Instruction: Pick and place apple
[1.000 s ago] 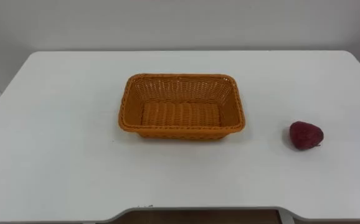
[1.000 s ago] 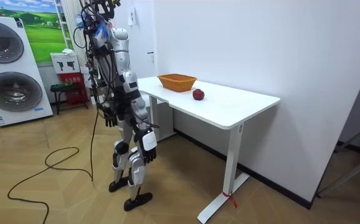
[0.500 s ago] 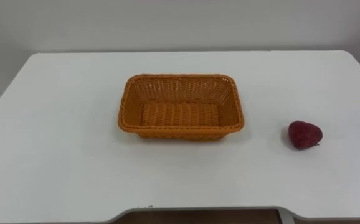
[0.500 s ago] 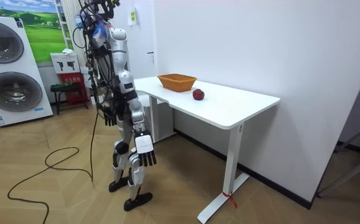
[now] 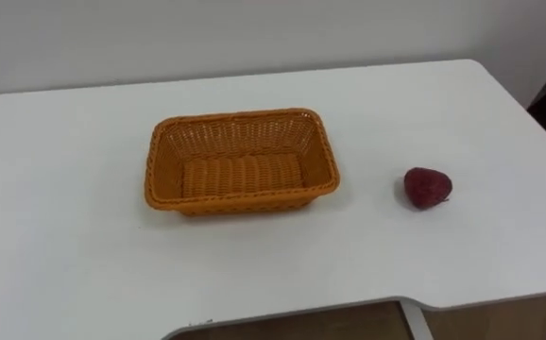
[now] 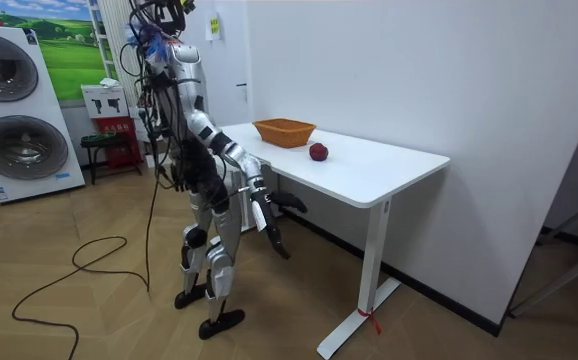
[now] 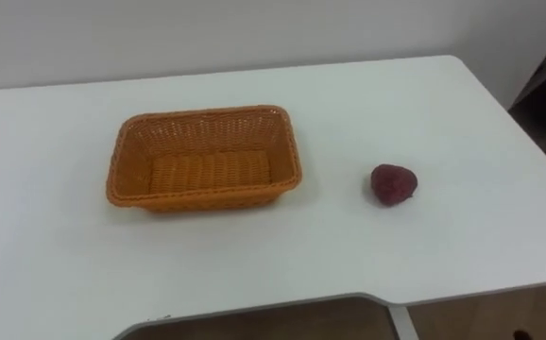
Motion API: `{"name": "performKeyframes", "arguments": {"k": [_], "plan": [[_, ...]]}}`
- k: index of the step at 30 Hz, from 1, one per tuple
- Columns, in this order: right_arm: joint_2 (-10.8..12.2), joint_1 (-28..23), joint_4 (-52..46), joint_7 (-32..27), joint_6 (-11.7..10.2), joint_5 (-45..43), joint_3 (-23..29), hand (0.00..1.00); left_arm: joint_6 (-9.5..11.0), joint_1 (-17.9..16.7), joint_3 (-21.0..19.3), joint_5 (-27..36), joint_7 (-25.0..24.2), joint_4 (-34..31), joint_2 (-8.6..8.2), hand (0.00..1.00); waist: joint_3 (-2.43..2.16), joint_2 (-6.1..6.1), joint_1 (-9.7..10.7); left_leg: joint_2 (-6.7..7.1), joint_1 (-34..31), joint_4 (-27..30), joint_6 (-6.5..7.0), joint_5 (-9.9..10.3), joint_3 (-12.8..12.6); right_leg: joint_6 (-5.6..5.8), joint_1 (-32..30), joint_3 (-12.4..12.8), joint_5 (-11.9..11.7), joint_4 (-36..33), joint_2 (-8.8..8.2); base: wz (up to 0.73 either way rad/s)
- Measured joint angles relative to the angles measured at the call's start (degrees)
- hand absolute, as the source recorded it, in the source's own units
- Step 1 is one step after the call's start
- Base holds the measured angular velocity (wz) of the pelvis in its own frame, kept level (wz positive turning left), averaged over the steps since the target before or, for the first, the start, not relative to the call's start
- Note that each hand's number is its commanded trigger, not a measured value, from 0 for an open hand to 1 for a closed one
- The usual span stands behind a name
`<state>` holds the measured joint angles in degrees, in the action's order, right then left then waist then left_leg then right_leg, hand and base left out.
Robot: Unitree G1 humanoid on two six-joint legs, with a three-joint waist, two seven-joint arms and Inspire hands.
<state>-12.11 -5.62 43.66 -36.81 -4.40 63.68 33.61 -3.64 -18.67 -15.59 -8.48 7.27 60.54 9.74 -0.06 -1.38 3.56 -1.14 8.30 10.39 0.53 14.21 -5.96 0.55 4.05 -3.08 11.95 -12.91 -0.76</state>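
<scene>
Dark-red apple [image 5: 428, 187] on the white table [image 5: 65, 264], untouched, higher than the right hand [image 6: 269, 220] and well beyond it. Sticks out in the room view below the tabletop, fingers straight and spread. Looks down in the eye views on an orange wicker basket [image 5: 240, 165], apart from the apple.

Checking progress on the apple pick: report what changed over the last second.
The right hand swung up from beside the thigh and now reaches forward, open, below the edge of the table. The head camera shifted too. The apple and basket stayed put; the left hand stayed at the robot's side.
</scene>
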Motion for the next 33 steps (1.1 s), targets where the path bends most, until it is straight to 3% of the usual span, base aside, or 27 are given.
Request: {"name": "performKeyframes", "arguments": {"k": [7,10,15,21,33], "plan": [[-0.7,0.1,-12.9,-11.9,-4.4,-5.1,4.0,0.0,0.8,-0.8,0.0,-0.3,0.0,-1.0,0.16,0.0,0.13,0.34,1.0,0.04,-1.0,0.4,0.0,0.0,0.1,-0.02,-0.2,-0.4,0.0,0.2,-0.1,0.01],[-0.6,0.1,-20.2,-16.8,-4.5,-12.7,3.2,0.0,1.1,-0.5,0.1,-1.2,-0.2,-1.1,0.15,0.0,0.18,0.47,0.8,0.05,-1.2,0.4,0.0,0.0,0.1,-0.02,-0.6,-0.3,0.0,0.2,-0.1,-0.02],[-1.3,0.1,-32.6,-21.8,-7.4,-29.7,-1.5,0.0,1.8,-0.1,3.0,-1.2,0.0,-0.5,0.3,0.0,0.24,0.07,0.3,0.04,-1.6,0.3,0.0,0.0,0.0,0.0,-1.3,-0.2,0.0,0.0,-0.08,0.0],[-1.8,-0.7,-38.2,-20.0,-8.2,-44.4,-7.4,0.0,2.9,0.8,4.7,-1.2,0.0,1.0,0.36,0.0,0.02,-0.09,-1.7,-0.01,-1.5,0.3,0.0,0.0,-0.1,0.01,-1.7,0.1,-0.2,0.2,0.03,-0.02],[-1.8,-0.7,-38.9,-4.8,-8.2,-48.6,-19.0,0.0,3.9,1.5,7.6,-1.2,-1.8,3.5,0.4,0.0,0.3,0.32,-3.6,-0.11,-0.7,0.1,0.0,0.0,0.0,-0.04,-0.8,-0.2,-0.2,0.2,0.0,0.0]]}}
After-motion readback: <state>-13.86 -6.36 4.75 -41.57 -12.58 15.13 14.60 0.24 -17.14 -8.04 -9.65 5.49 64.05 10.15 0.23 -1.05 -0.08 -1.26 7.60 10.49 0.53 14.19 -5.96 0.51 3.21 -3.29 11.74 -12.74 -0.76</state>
